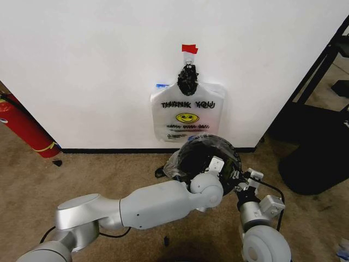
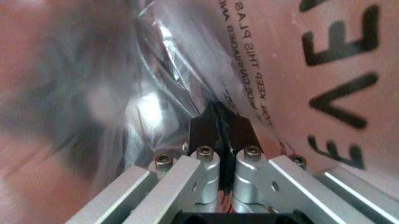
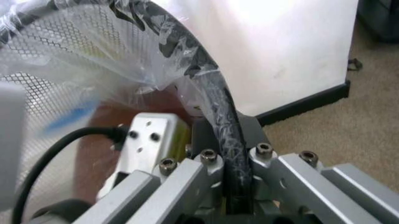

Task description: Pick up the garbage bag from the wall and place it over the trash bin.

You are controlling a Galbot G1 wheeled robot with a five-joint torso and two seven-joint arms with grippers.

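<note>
A red fire extinguisher [image 1: 24, 130] leans at the left end of the wall [image 1: 82, 65]. One printed bag [image 1: 188, 117] hangs on the wall beneath a red tape strip [image 1: 189, 48]. Directly below, on the carpet [image 1: 98, 174] against the baseboard, stands the trash bin [image 1: 204, 153], with the garbage bag [image 2: 187, 70] drawn inside and over its rim. The left gripper [image 2: 220, 128] reaches into the bin, fingers pressed together on the film. The right gripper [image 3: 227, 140] clamps the bin's rim, plastic draped across it.
</note>
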